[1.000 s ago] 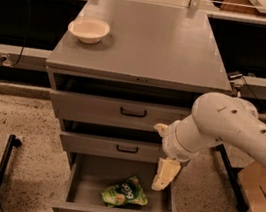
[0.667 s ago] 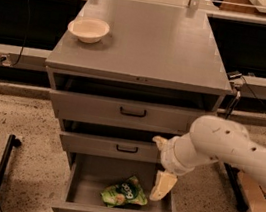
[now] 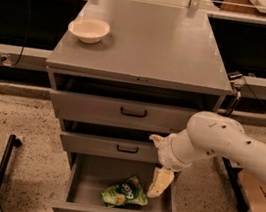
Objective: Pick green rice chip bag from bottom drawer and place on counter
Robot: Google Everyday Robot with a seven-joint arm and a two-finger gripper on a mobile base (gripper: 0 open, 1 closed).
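Green rice chip bag (image 3: 125,194) looks light, crinkly and slippery, so pinch an end seam. The gripper (image 3: 160,183) hangs above and to the side of it; it is open.

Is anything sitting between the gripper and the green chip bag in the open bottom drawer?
Nothing visible does. The gripper hangs above the bottom drawer near its right wall. The green chip bag lies below it toward the drawer's middle, with only open air between them.
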